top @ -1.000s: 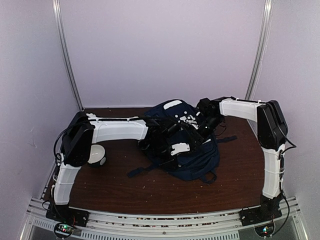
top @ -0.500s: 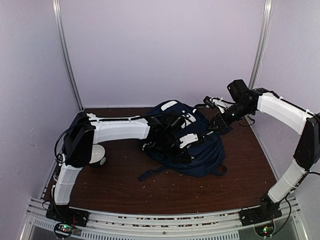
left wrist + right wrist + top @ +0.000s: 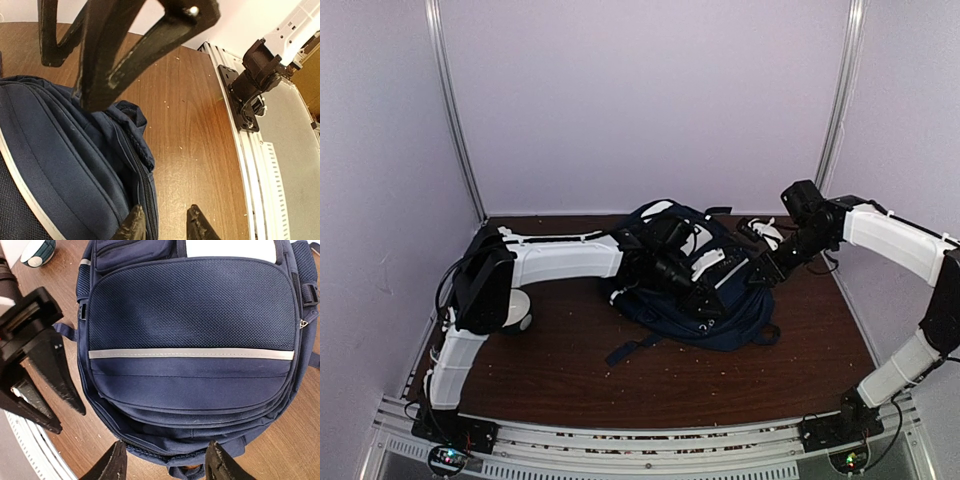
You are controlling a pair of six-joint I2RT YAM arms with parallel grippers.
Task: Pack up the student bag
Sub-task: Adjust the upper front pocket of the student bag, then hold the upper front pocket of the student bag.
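The student bag (image 3: 720,310) lies flat on the brown table, navy with a white stripe (image 3: 190,353) across its mesh front pocket. My left gripper (image 3: 165,210) hangs low at the bag's zippered edge (image 3: 142,185). Its jaws stand apart, one finger against the fabric, the other over bare table, gripping nothing. My right gripper (image 3: 166,445) hovers over the bag's rim, part open, with the bag's fabric below it. In the top view both grippers meet at the bag's right side, left gripper (image 3: 708,285) and right gripper (image 3: 765,262).
A white and teal bowl (image 3: 37,250) sits on the table beside the left arm, also visible from above as the bowl (image 3: 515,310). A dark strap (image 3: 625,352) trails toward the front. The metal rail (image 3: 260,165) and right arm base (image 3: 255,80) border the table edge.
My right arm has swung out to the right off the bag top, opening wider. The left gripper has let go and opened. The bag has shifted slightly right.
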